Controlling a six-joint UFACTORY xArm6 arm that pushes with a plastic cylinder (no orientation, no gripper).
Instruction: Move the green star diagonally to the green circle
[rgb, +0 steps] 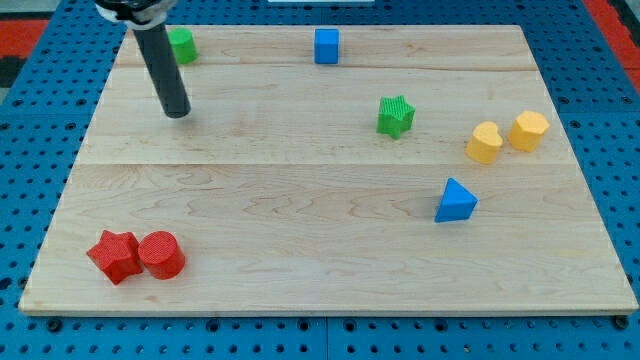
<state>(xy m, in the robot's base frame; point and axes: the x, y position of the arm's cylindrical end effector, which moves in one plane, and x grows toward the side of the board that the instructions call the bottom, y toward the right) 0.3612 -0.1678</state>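
Note:
The green star (396, 116) lies on the wooden board right of centre, toward the view's top. The green circle (183, 45) sits near the board's top left corner, partly hidden behind my rod. My tip (177, 112) rests on the board just below the green circle and far to the left of the green star, touching neither block.
A blue cube (326, 46) sits at the top centre. A yellow heart (484, 143) and a yellow hexagon (528, 131) lie at the right. A blue triangle (456, 201) lies below them. A red star (114, 256) and a red cylinder (161, 254) touch at the bottom left.

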